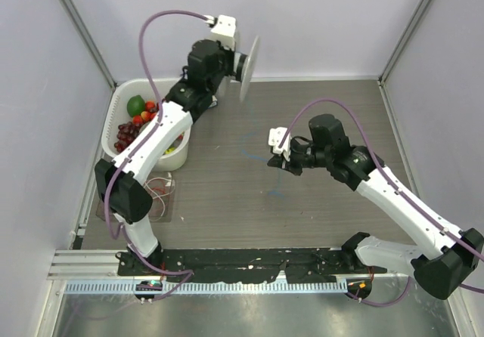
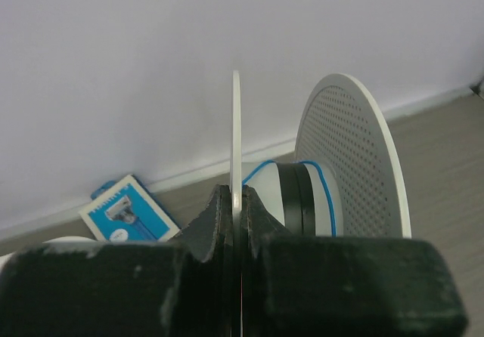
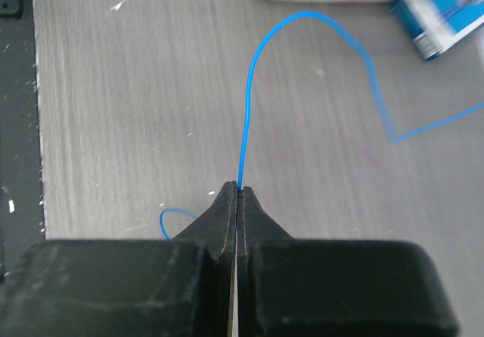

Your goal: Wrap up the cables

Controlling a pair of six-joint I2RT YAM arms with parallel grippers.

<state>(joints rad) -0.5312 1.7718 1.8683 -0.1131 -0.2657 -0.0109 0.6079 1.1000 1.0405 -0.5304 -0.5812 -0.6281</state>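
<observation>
Grey table (image 1: 219,216); left gripper (image 2: 236,198) clamps spool (image 2: 352,156) rim, holding it aloft; right gripper (image 3: 237,192) pinches blue cable (image 3: 247,118), likely for winding.

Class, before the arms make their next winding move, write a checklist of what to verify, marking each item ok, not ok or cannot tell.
1. Left gripper shut on the spool: ok.
2. Right gripper shut on the blue cable: ok.
3. Cable started on the spool: ok, turns show on its core.
4. Cable taut: not ok, it lies in loose curves on the table.
5. Cable free of knots up to the spool: cannot tell.
</observation>
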